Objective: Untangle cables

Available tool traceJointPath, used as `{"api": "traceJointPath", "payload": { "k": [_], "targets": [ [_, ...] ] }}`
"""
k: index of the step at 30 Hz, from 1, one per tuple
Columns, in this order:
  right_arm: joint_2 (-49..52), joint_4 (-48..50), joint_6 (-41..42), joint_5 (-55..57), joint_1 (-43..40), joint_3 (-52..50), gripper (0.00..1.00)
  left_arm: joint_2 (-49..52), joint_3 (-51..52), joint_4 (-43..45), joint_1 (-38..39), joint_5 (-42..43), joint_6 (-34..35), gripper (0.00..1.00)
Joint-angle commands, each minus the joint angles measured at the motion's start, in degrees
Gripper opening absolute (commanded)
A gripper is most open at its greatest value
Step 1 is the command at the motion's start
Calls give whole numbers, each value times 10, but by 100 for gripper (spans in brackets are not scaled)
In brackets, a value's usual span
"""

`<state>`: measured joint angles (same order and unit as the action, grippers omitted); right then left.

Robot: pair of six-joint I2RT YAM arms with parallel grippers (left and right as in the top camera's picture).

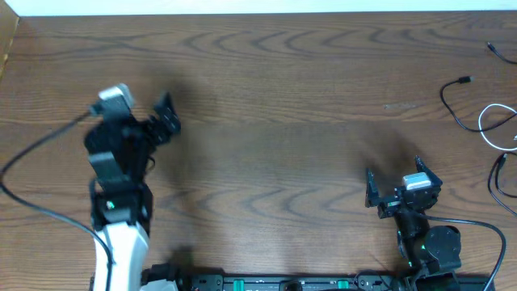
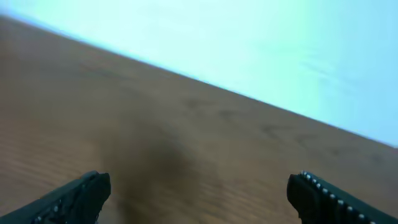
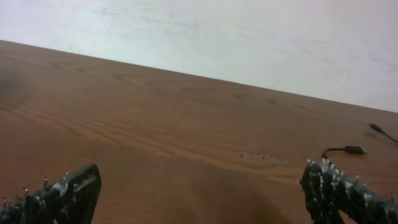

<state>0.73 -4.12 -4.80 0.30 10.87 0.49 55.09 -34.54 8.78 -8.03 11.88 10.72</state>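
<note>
The left gripper (image 1: pixel 167 117) hangs over the left part of the brown wood-grain table (image 1: pixel 275 97); its two black fingers (image 2: pixel 74 199) stand wide apart with nothing between them (the left wrist view is blurred, yet only bare wood shows in the gap). The right gripper (image 1: pixel 396 178) sits near the front right of the table; its toothed fingers (image 3: pixel 339 190) are likewise spread wide and empty.

The cables lie well apart from both grippers, along the table's right edge in the overhead view. A thin black cord with a small plug end (image 1: pixel 443 97) curves forward from its plug; just right of it a thin white cord (image 1: pixel 481 121) loops toward the edge; a second black cord (image 1: pixel 493 176) bends nearer the front; another black plug tip (image 1: pixel 491 47) shows farther back. All run out of frame, so whether they cross cannot be told. In the right wrist view the first cord's plug (image 3: pixel 353 149) rests on the wood beyond the right-hand finger.
</note>
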Motion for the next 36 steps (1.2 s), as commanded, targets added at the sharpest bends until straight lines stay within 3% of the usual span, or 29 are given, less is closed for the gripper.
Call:
{"api": "traceJointPath", "payload": {
  "k": [1, 6, 16, 25, 36],
  "targets": [
    [-4, -2, 7, 7, 4, -2, 99, -64, 62, 31, 27, -35, -77, 96],
    [-4, -2, 7, 7, 4, -2, 99, -149, 117, 34, 56, -90, -83, 96],
    [-4, -2, 7, 7, 4, -2, 99, -282, 226, 48, 60, -89, -155, 96],
    [-4, -2, 7, 7, 4, -2, 99, -425, 341, 49, 61, -89, -167, 96],
    [-4, -2, 7, 7, 4, -2, 99, -515, 343, -116, 61, -87, -178, 98]
  ]
}}
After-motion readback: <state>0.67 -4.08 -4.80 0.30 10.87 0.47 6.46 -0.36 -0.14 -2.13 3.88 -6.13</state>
